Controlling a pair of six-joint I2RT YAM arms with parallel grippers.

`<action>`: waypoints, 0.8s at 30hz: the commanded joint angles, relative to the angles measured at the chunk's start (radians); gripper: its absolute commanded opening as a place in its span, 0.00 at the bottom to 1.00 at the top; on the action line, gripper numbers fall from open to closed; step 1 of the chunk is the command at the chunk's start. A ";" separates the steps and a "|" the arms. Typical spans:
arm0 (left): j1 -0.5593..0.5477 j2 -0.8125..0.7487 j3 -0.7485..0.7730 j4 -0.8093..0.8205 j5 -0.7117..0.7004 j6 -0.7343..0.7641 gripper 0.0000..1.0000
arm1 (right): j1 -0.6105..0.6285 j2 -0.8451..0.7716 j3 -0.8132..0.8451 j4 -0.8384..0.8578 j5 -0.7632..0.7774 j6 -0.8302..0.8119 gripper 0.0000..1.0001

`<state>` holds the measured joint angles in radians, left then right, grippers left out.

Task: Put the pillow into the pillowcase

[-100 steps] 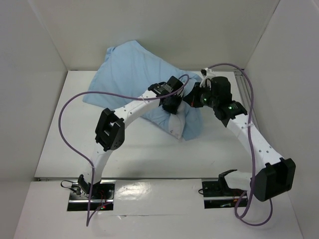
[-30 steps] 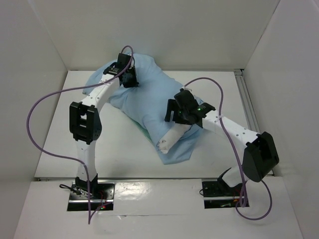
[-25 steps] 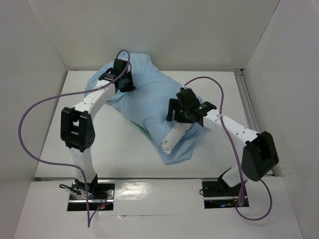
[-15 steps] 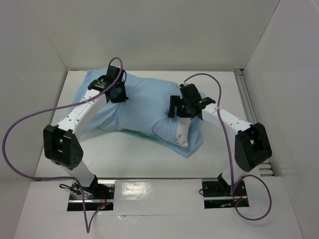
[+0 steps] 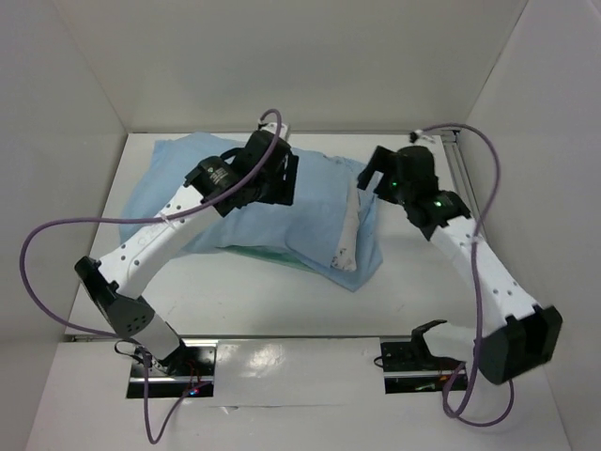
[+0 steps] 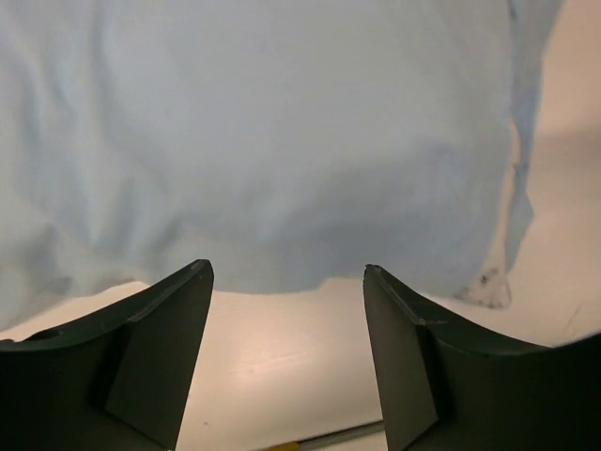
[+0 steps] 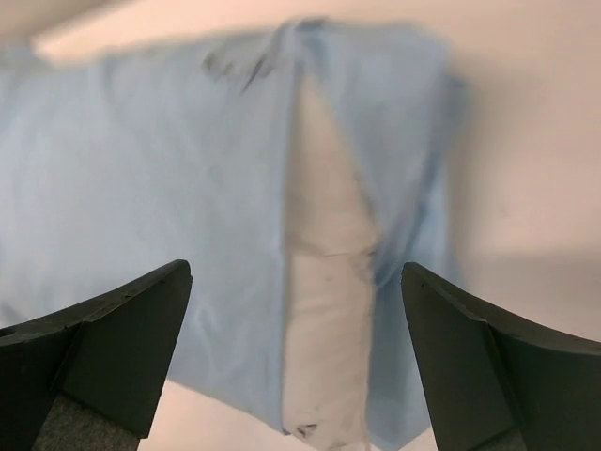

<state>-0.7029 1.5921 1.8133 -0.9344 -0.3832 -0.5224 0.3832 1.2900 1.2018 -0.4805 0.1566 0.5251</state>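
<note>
The pillowcase (image 5: pixel 300 211) is lying on the table (image 5: pixel 263 301), long axis running left–right; the pillow (image 5: pixel 349 235) is showing as a white strip at its right-end mouth. The right gripper (image 7: pixel 296 271) is hovering over that strip — nearer than the left gripper (image 6: pixel 286 272), over mid-case. Both are gaping wide, holding nothing. No writing is showing on the pillowcase.

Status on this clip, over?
Left pincer open, above pillowcase. Right pincer open, empty. Pillow mostly in, white end showing at the opening. Green item under near edge.
</note>
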 commanded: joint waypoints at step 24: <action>-0.345 0.718 0.423 -0.026 -0.287 0.130 0.98 | -0.394 -0.297 -0.335 -0.256 -0.012 0.204 1.00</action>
<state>-1.0557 2.2295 2.2311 -0.9630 -0.5964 -0.4091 -0.0048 1.0107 0.8738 -0.7147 0.1436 0.7280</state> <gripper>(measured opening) 0.988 0.999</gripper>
